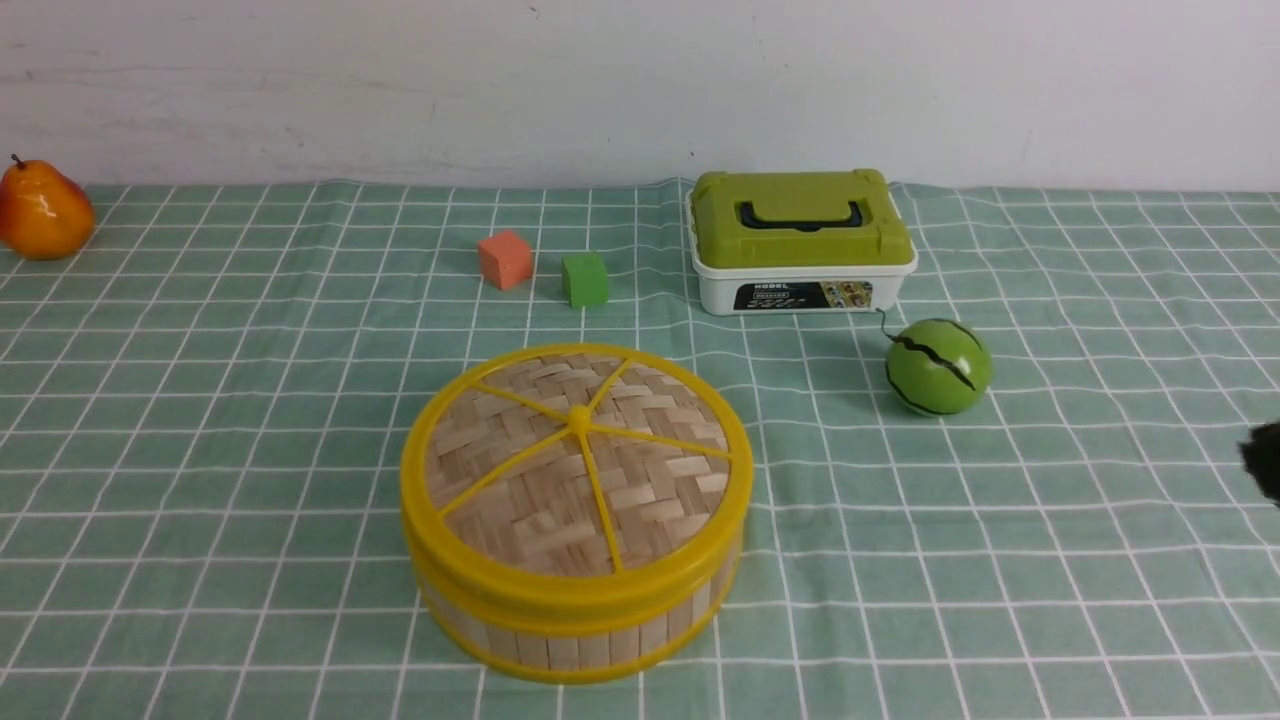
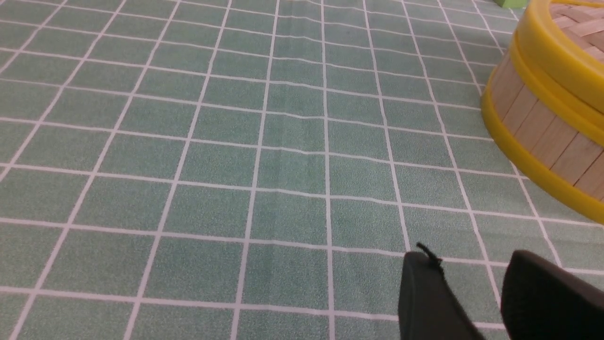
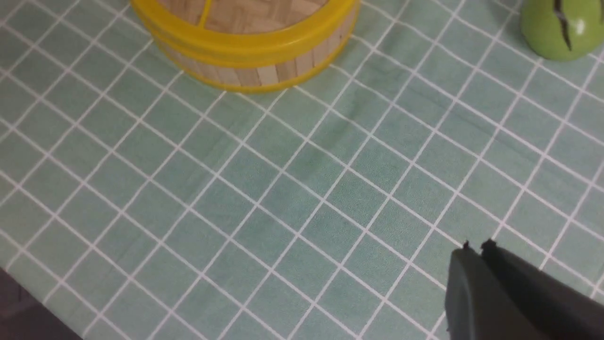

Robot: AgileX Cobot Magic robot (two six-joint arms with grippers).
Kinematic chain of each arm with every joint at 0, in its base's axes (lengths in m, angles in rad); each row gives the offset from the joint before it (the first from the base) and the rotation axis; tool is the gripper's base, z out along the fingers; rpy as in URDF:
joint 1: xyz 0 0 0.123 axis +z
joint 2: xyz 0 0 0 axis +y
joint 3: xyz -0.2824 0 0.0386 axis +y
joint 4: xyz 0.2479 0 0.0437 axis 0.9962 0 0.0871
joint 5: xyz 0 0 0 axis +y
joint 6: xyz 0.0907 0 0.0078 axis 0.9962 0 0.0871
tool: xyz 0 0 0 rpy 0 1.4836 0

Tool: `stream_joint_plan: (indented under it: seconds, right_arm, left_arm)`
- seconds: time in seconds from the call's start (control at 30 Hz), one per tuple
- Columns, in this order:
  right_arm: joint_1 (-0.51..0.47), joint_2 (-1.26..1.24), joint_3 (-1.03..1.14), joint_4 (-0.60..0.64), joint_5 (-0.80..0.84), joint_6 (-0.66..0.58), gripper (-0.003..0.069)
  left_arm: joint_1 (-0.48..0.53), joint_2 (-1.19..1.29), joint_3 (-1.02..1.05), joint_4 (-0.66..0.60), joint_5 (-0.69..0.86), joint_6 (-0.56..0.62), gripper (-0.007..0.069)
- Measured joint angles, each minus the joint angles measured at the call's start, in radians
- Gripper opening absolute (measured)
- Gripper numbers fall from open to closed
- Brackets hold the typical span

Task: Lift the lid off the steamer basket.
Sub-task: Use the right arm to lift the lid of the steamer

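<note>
Green checked cloth (image 1: 200, 450) covers the table under a plain white wall (image 1: 640, 80), and the job on it has not begun. The lid (image 1: 580, 450) lies flat on the steamer basket (image 1: 560, 635). Its yellow rim sits flush on the basket's upper rim as far round as the front view shows. Its small centre knob (image 1: 578, 418) is uppermost with nothing touching it. The basket stands on the cloth at the robot's end of the table, roughly between the two arms.

Neither gripper is at the basket. The left gripper (image 2: 472, 264) hangs low over bare cloth off the basket's left side, near its slatted wall but apart from it. Its two black fingers are parted, with cloth showing between them and nothing held. The right gripper (image 3: 476, 250) is well off to the basket's right, also over bare cloth. Its fingers lie together, tips almost touching, and grip nothing.

By my judgement the whole task is left. An arm has to reach the lid, take it by the knob or the rim, lift it clear and set it down away from the basket.

Beyond the basket, toward the wall, an orange cube (image 1: 504, 259) and a green cube (image 1: 584, 278) sit side by side. Beyond it and to the right stands a white box with a green top (image 1: 800, 240). A toy watermelon (image 1: 937, 366) rests to the basket's right, nearer than the box. A pear (image 1: 42, 212) lies far off to the basket's left, close to the wall.
</note>
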State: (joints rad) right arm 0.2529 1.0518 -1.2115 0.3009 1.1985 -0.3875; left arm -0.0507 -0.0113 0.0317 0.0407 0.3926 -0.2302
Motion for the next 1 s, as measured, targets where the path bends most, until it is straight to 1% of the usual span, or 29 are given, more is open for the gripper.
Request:
stream_joint_plan:
  seconds: [0.03,0.07,0.13,0.17,0.2,0.27,0.37,0.4,0.47,0.57,0.6,0.63,0.67,0.8,0.9,1.0]
  right_arm:
    - [0.008,0.01,-0.008,-0.015,0.001,0.006,-0.0002]
    - [0.049,0.061,-0.048,-0.056,0.01,0.04,-0.0001]
    - [0.149,0.192,-0.147,-0.179,0.027,0.145,0.0]
    - [0.157,0.202,-0.155,-0.186,0.028,0.16,0.0]
    - [0.204,0.281,-0.208,-0.228,0.03,0.202,0.0001]
    - [0.258,0.358,-0.275,-0.244,0.029,0.229,0.0003]
    - [0.328,0.509,-0.398,-0.228,0.02,0.245,0.0015]
    - [0.331,0.517,-0.406,-0.226,0.02,0.245,0.0018]
    - [0.361,0.616,-0.491,-0.202,0.018,0.245,0.0038]
    - [0.382,0.747,-0.609,-0.163,0.013,0.246,0.0107]
    - [0.383,0.762,-0.623,-0.157,0.013,0.246,0.0113]
    - [0.385,0.798,-0.657,-0.142,0.013,0.247,0.0143]
    - [0.386,0.85,-0.707,-0.119,0.003,0.247,0.0205]
    - [0.388,0.948,-0.794,-0.09,-0.035,0.238,0.0328]
    - [0.399,1.013,-0.836,-0.088,-0.079,0.232,0.0387]
    - [0.406,1.056,-0.85,-0.088,-0.11,0.23,0.0396]
  left_arm:
    - [0.0,0.0,0.0,0.0,0.0,0.0,0.0239]
    - [0.0,0.0,0.0,0.0,0.0,0.0,0.0239]
    - [0.0,0.0,0.0,0.0,0.0,0.0,0.0239]
    - [0.0,0.0,0.0,0.0,0.0,0.0,0.0239]
    - [0.0,0.0,0.0,0.0,0.0,0.0,0.0239]
    - [0.0,0.0,0.0,0.0,0.0,0.0,0.0239]
    - [0.0,0.0,0.0,0.0,0.0,0.0,0.0239]
    - [0.0,0.0,0.0,0.0,0.0,0.0,0.0239]
    - [0.0,0.0,0.0,0.0,0.0,0.0,0.0239]
    - [0.0,0.0,0.0,0.0,0.0,0.0,0.0239]
    - [0.0,0.0,0.0,0.0,0.0,0.0,0.0239]
    - [0.0,0.0,0.0,0.0,0.0,0.0,0.0239]
    - [0.0,0.0,0.0,0.0,0.0,0.0,0.0239]
    - [0.0,0.0,0.0,0.0,0.0,0.0,0.0239]
    - [0.0,0.0,0.0,0.0,0.0,0.0,0.0239]
    - [0.0,0.0,0.0,0.0,0.0,0.0,0.0239]
